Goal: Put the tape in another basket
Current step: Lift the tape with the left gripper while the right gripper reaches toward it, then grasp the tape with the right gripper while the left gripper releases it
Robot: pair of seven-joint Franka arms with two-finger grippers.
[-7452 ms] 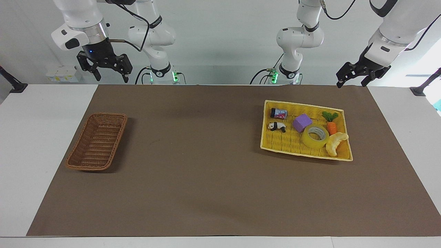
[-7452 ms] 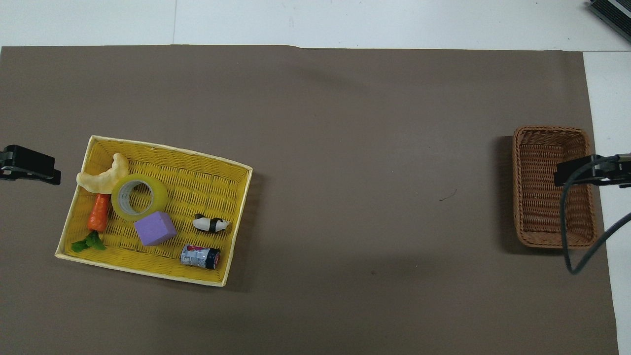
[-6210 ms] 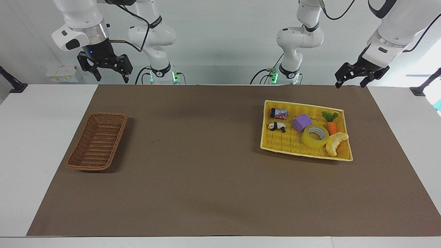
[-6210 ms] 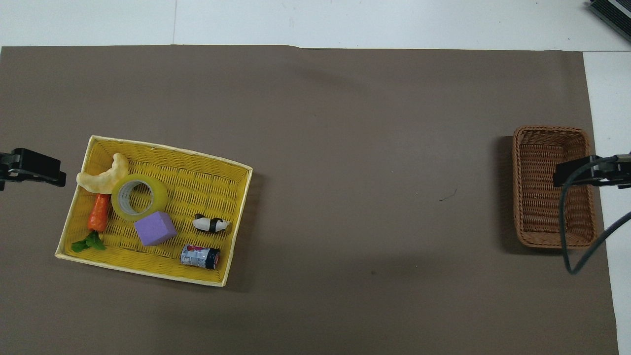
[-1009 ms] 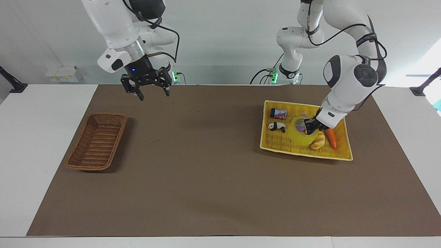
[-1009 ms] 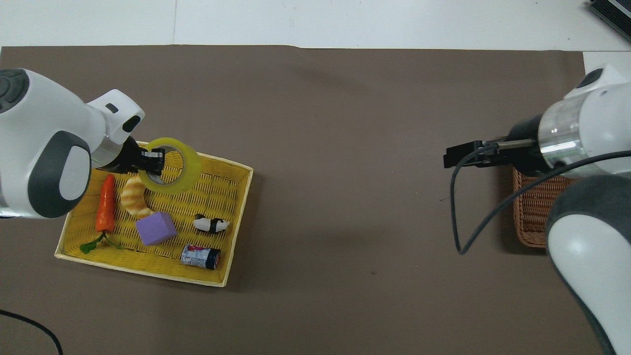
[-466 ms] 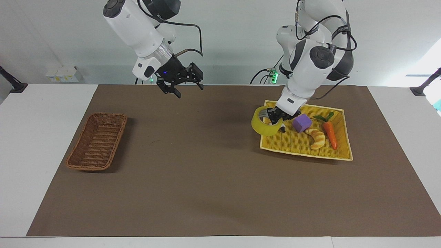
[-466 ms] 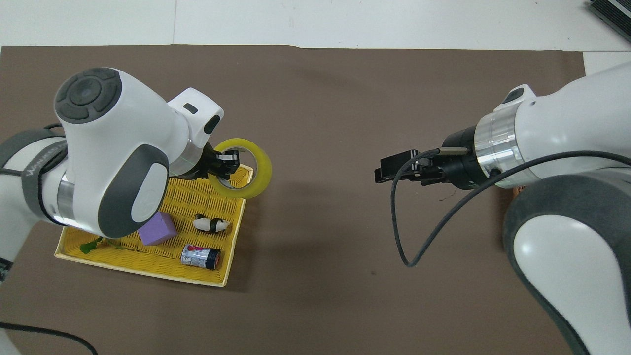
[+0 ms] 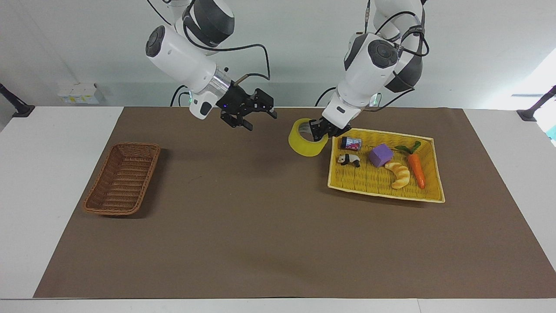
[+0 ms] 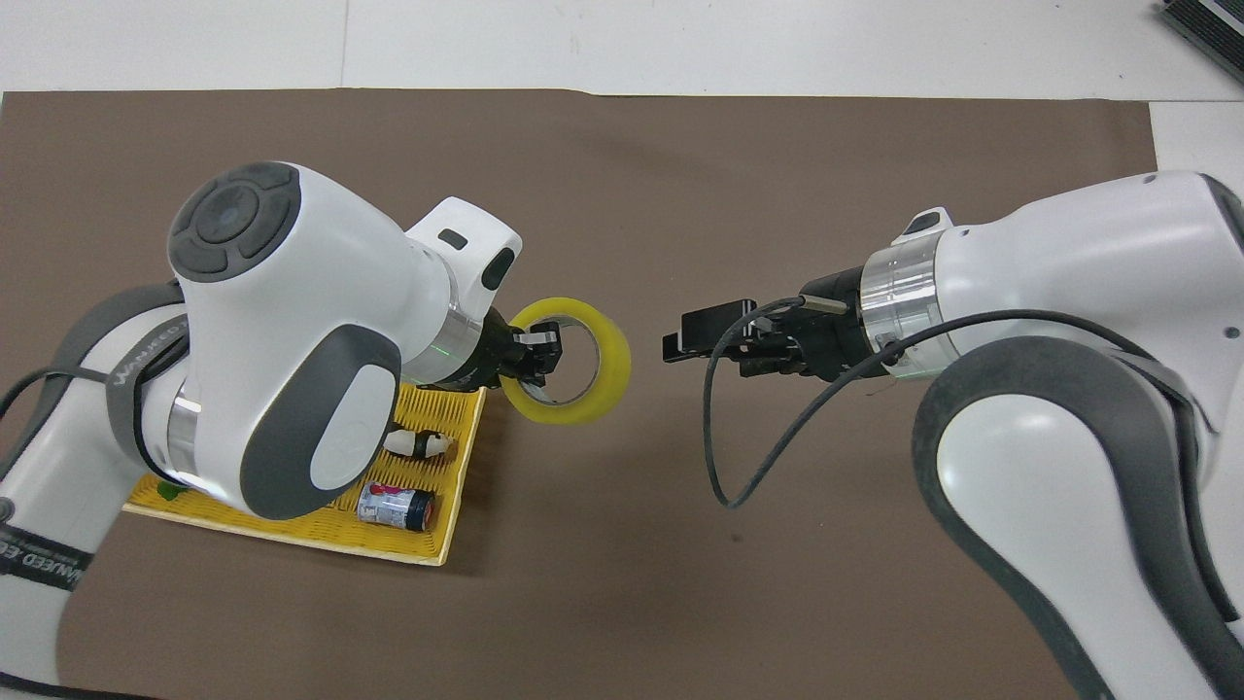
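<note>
Tape (image 9: pixel 306 143), clamped by the left gripper (image 9: pixel 320 131), hangs over the mat at the tray's (image 9: pixel 430 198) nine o'clock. Only the facing view shows the basket (image 9: pixel 123 179). Right gripper's (image 9: pixel 257 114) fingers spread, over the mat.

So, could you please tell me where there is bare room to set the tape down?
The brown mat is bare between the wicker basket and the yellow tray, and the basket holds nothing. The tray is crowded with toys. The left end effector holds the tape over the mat; the right end effector hangs open nearby.
</note>
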